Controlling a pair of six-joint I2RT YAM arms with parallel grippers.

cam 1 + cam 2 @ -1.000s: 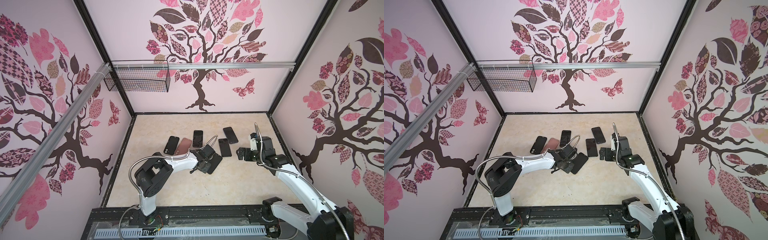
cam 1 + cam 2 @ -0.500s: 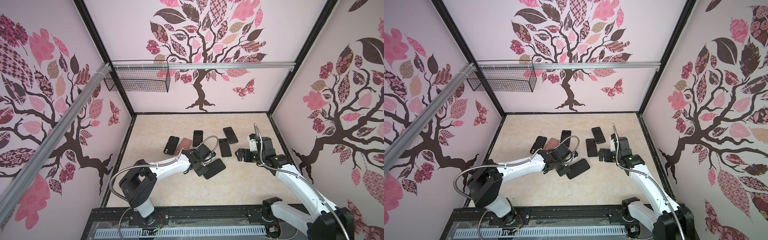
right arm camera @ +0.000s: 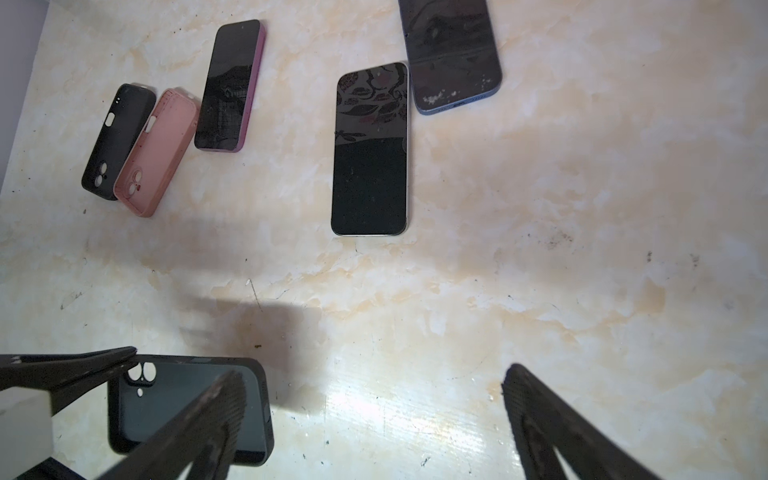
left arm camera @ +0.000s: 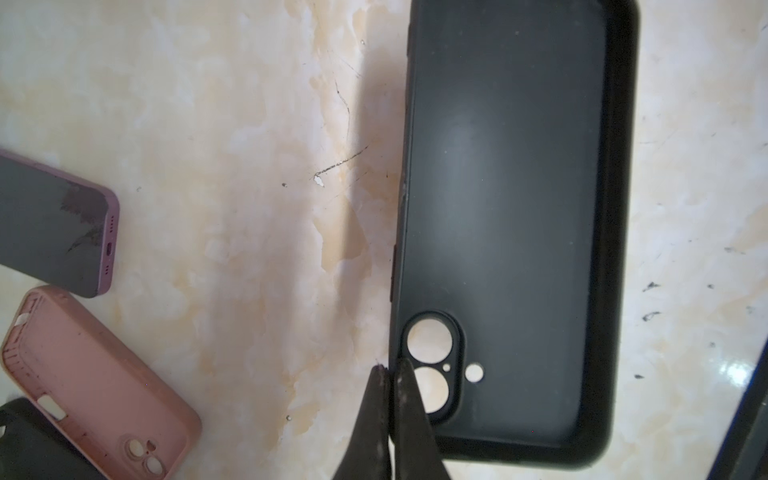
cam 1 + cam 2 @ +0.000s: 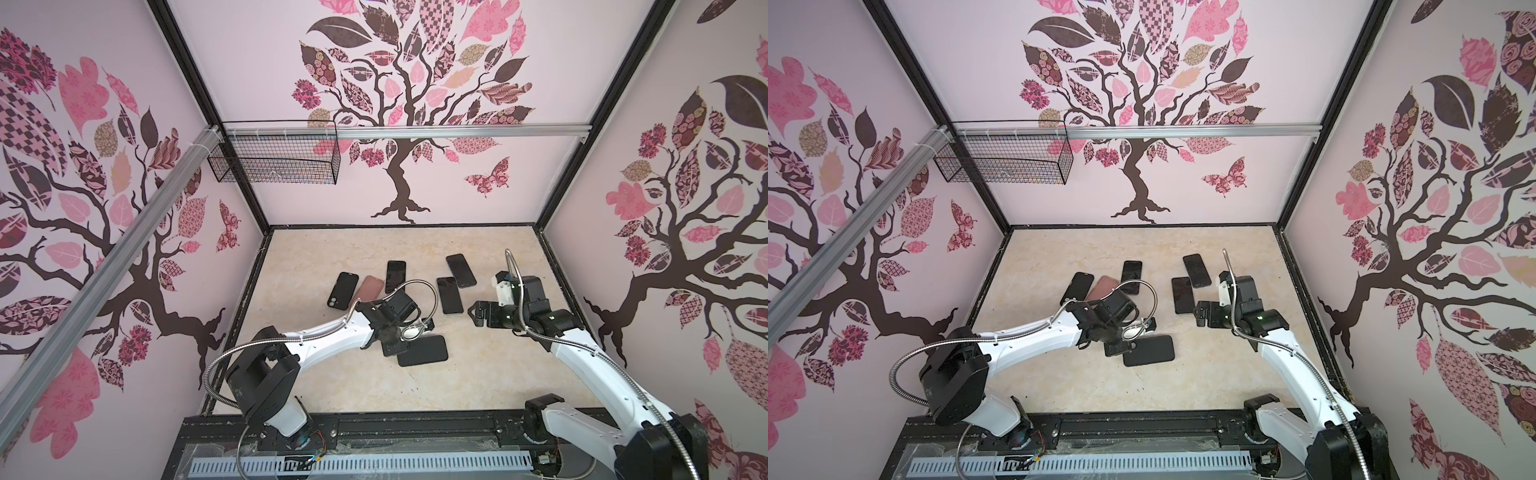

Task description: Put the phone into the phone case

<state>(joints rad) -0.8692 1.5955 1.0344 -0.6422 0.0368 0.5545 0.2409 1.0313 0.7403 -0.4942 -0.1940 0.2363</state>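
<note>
Lots of bare room front and right on the cream marbled table (image 5: 498, 374). The black silicone phone case (image 5: 424, 351) is held open-side up above mid-table, left fingers (image 4: 409, 399) pinched on its rim by the camera cutout. The silver-edged dark phone (image 5: 450, 295) lies flat beyond, near the wide-spread right fingers (image 3: 199, 424). The case has swung flatter and frontward since a second ago.

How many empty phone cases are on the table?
3. A far black case and a pink case sit together, left of the purple-edged phone. A near black case is held off the table toward the front, its rim between the jaws of the left gripper. More may hide under it.
</note>
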